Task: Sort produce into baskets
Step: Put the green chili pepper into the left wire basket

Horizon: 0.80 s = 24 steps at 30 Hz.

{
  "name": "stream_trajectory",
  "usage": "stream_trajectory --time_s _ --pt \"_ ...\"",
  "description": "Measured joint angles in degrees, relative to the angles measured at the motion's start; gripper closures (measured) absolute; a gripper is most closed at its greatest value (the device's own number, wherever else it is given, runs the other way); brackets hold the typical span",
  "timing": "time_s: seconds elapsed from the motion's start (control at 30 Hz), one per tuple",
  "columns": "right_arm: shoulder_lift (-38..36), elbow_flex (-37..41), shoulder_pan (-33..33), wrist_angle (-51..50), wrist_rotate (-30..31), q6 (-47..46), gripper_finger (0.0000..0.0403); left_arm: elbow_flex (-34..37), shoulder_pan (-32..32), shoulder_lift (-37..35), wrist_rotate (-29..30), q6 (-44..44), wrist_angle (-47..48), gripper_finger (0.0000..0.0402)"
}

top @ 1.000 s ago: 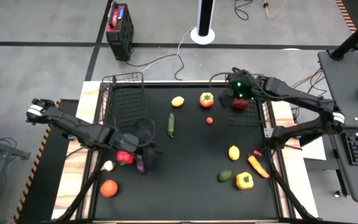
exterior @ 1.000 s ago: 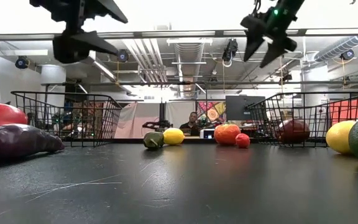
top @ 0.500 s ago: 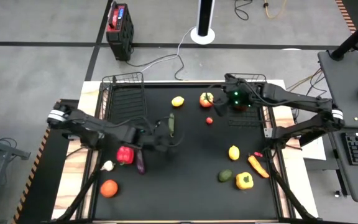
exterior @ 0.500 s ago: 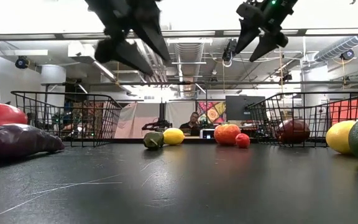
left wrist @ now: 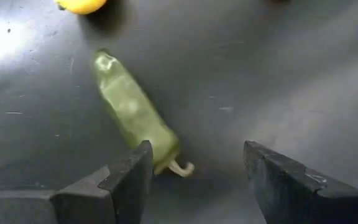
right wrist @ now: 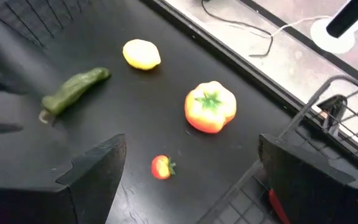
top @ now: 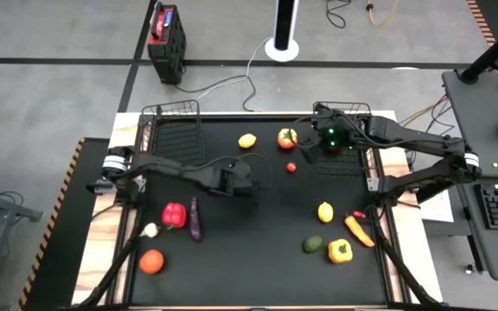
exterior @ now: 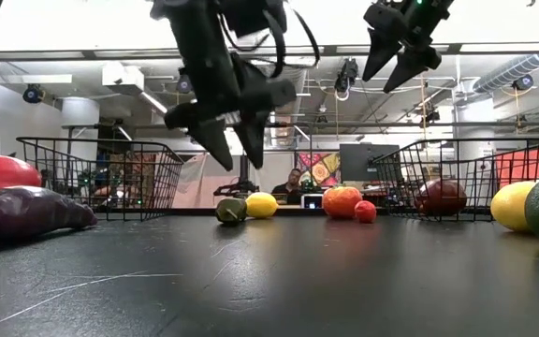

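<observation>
Left wrist view: the left tool (left wrist: 194,171) hangs part-open and empty over the long green pepper (left wrist: 134,114), lying mid-bench toward the far edge. It looks light, stiff and smooth; best pinched across its middle. The right tool (right wrist: 188,180) gapes wide, empty, near the orange tomato (right wrist: 211,106).

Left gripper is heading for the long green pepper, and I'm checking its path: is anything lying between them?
No. In the left wrist view, only bare black table separates the open left gripper from the long green pepper.
</observation>
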<state>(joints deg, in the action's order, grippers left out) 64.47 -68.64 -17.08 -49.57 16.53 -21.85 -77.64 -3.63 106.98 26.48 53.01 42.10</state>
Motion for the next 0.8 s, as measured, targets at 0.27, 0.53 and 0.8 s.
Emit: stream_trajectory --time_s 0.27,0.53,0.8 --pt "0.0 0.0 0.4 0.0 0.0 0.4 0.0049 -0.3 2.5 3.5 1.3 0.1 0.8 0.0168" --pt "0.1 0.0 0.3 0.1 0.0 0.8 0.0049 -0.3 3.8 6.1 2.7 0.2 0.9 0.0168" --pt "0.1 0.0 0.3 0.1 0.0 0.9 0.0049 -0.3 4.2 8.7 2.9 -0.1 0.8 0.0168"
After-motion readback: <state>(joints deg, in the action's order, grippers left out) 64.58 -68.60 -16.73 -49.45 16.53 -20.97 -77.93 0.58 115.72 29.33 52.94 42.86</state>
